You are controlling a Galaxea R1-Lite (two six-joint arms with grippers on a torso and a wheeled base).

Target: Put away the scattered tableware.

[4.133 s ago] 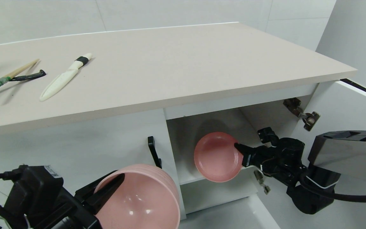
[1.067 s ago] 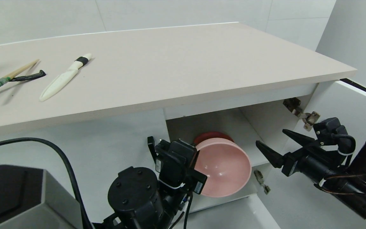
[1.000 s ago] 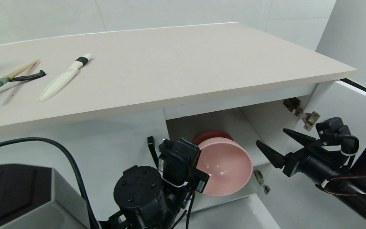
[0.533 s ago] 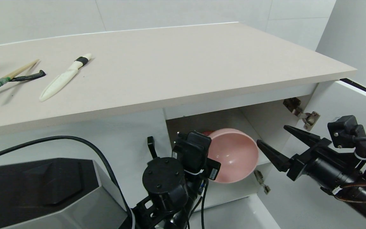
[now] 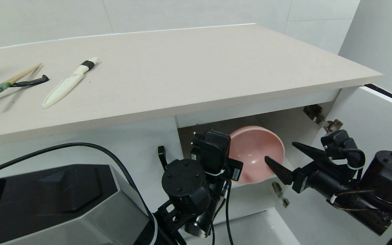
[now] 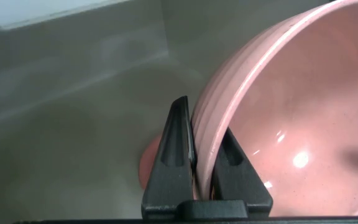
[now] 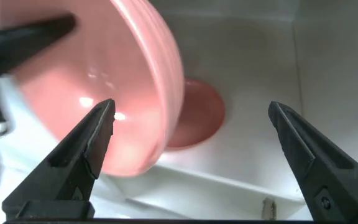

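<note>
Pink bowl held tilted in the open cabinet under the table.

The left claw is clenched on the bowl's rim, one finger on the ribbed outside and the other inside. The bowl hangs on its side in the cabinet's mouth, its hollow turned out toward the robot. Behind and below it, a pink plate lies flat on the cabinet shelf; whether bowl and plate touch cannot be told. The right claw is released, its two fingers spread wide and grasping nothing, just in front of the opening at the bowl's right side, near the swung-open cabinet door. On the table's left part lie a cream knife and chopsticks, well apart from the cabinet.
</note>
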